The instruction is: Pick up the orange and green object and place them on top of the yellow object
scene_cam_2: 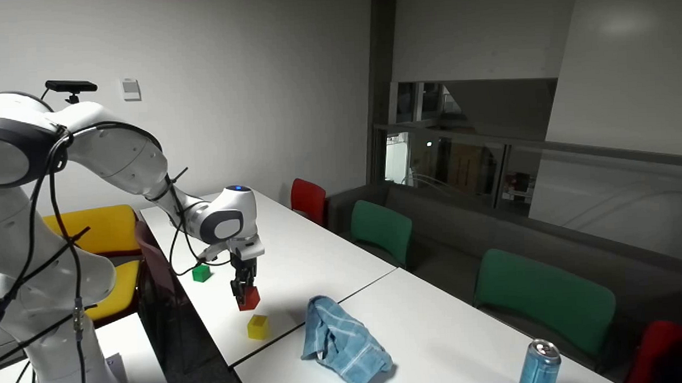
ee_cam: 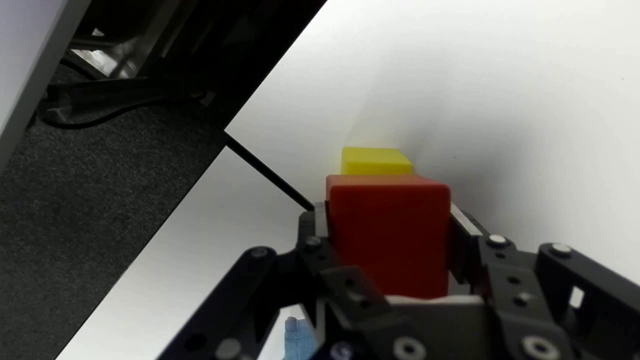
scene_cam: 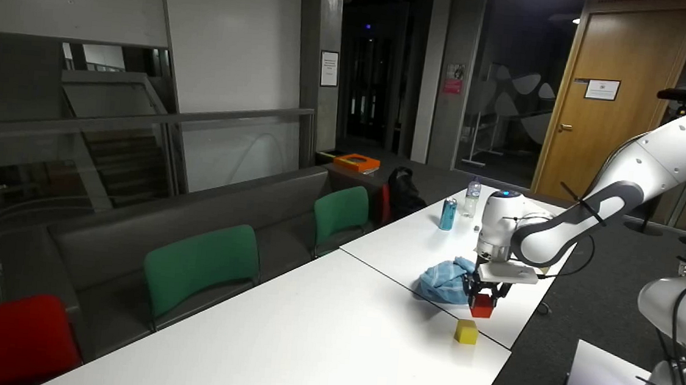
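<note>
My gripper [ee_cam: 387, 220] is shut on a red-orange cube [ee_cam: 390, 235], with one finger on each side of it. The cube also shows in both exterior views [scene_cam: 481, 306] [scene_cam_2: 249, 299], held above the table. The yellow cube [scene_cam: 466, 332] sits on the white table near the seam. It also shows below the held cube in an exterior view [scene_cam_2: 258, 327]. In the wrist view the yellow cube [ee_cam: 376, 160] is partly hidden behind the held cube. The green cube [scene_cam_2: 201, 273] sits near the table edge by the arm. It is out of view in the wrist view.
A crumpled blue cloth [scene_cam: 447, 280] lies beside the gripper, across the table seam from the yellow cube in an exterior view [scene_cam_2: 344, 341]. A blue can [scene_cam: 448, 214] and a plastic bottle [scene_cam: 472, 198] stand farther along the table. Green chairs [scene_cam_2: 381, 230] line one side.
</note>
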### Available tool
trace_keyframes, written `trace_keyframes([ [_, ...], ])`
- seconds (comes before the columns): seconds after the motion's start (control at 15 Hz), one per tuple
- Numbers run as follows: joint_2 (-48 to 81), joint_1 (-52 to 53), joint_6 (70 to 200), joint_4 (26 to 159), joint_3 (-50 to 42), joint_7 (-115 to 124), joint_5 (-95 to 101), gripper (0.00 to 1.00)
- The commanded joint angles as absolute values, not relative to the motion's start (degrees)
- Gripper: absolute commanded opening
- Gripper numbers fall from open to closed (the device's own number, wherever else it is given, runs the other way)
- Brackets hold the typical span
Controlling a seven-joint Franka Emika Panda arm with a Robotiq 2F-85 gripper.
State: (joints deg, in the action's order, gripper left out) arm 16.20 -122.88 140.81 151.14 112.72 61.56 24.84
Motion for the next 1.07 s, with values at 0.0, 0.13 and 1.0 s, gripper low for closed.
trace_keyframes([
  [0.0,13.4,-120.5,140.1,148.7,110.6,57.9,24.1,0.30],
  [0.13,12.9,-119.5,140.7,148.5,109.2,55.7,23.6,0.30],
  [1.0,13.1,-105.0,141.7,146.1,95.7,45.6,19.0,0.30],
])
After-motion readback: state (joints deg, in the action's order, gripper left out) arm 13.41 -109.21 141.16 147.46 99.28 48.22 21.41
